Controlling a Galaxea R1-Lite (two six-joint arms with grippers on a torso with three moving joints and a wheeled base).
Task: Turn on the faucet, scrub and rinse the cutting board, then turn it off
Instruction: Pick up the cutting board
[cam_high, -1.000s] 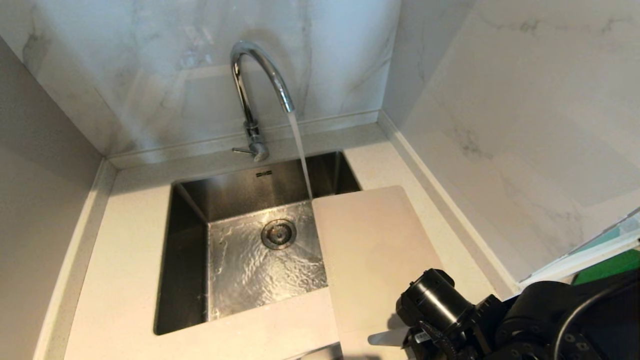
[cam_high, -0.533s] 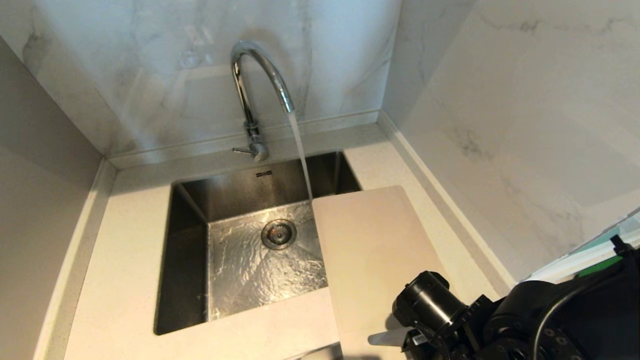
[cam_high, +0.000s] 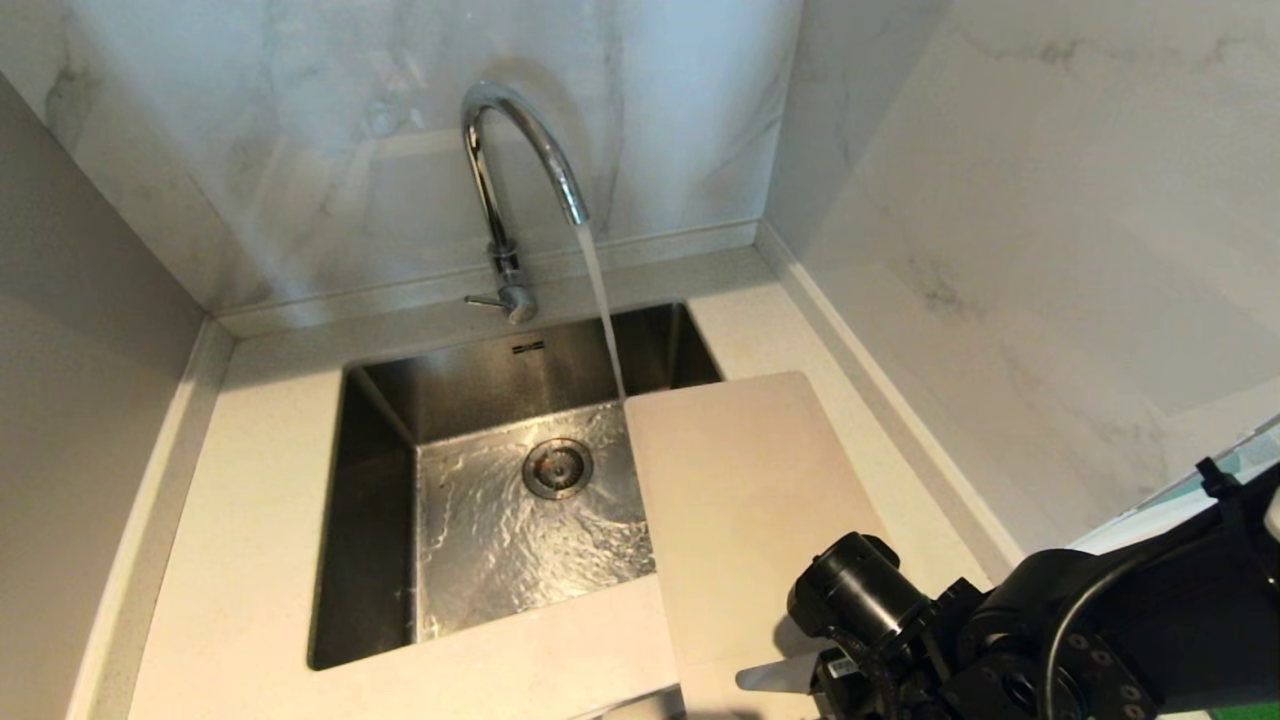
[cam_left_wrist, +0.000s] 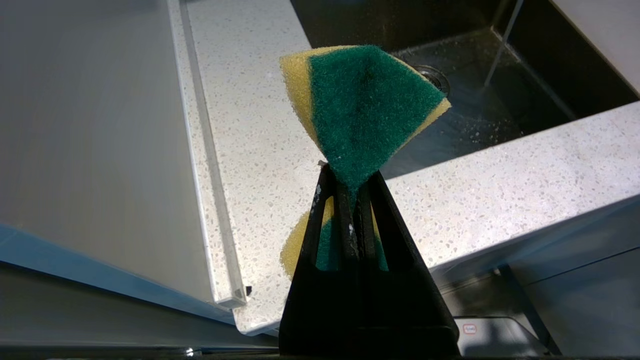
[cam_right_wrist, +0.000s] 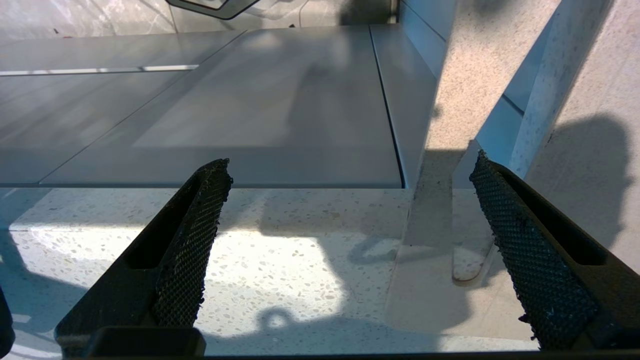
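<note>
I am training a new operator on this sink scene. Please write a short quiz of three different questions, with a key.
1. True or false: water is running from the faucet into the sink.
2. What does the left pincer hold?
A. a brush
B. a green and yellow sponge
C. nothing
3. Fill in: the cutting board lies on the counter at the sink's ____ side, partly over the basin.

Key: 1 true. 2 B. 3 right. The right pincer is open and empty near the board's near end.
</note>
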